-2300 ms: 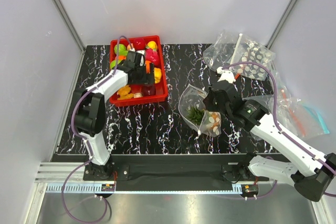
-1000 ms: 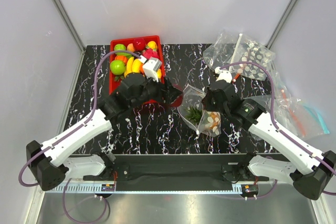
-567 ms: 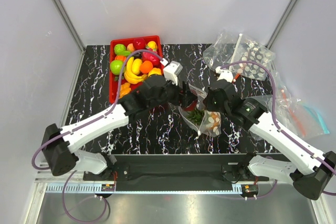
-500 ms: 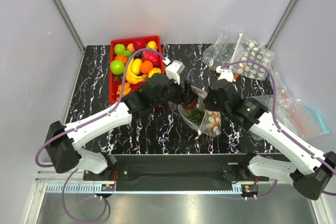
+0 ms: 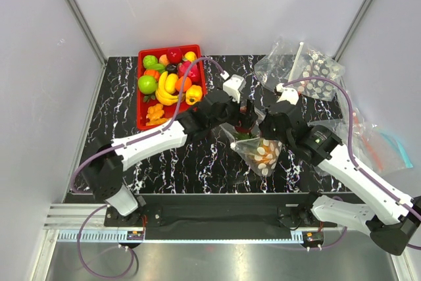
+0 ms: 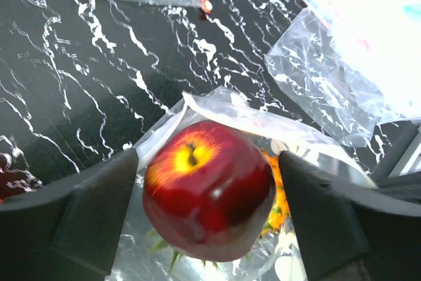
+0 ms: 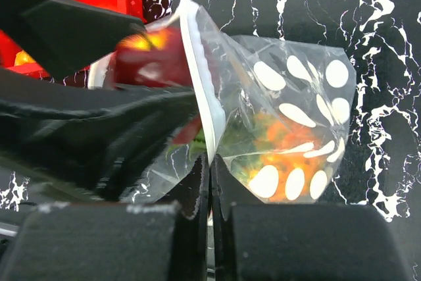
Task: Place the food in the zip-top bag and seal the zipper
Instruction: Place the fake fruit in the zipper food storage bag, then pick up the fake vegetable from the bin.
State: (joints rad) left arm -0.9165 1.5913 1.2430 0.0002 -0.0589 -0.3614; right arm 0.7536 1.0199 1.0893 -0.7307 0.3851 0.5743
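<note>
Left wrist view: the left tool [image 6: 209,218] releases a glossy red toy apple [image 6: 197,182] over the open clear white-dotted zip-top bag [image 7: 289,116], right of centre on the table [image 5: 210,169]. The right tool [image 7: 210,176] pinches its rim. An orange pineapple [image 7: 283,143] lies inside; the zipper [image 7: 196,77] is unsealed.

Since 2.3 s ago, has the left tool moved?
Yes. The left tool left the red bin and travelled right to the mouth of the dotted zip-top bag, carrying a red apple.
</note>
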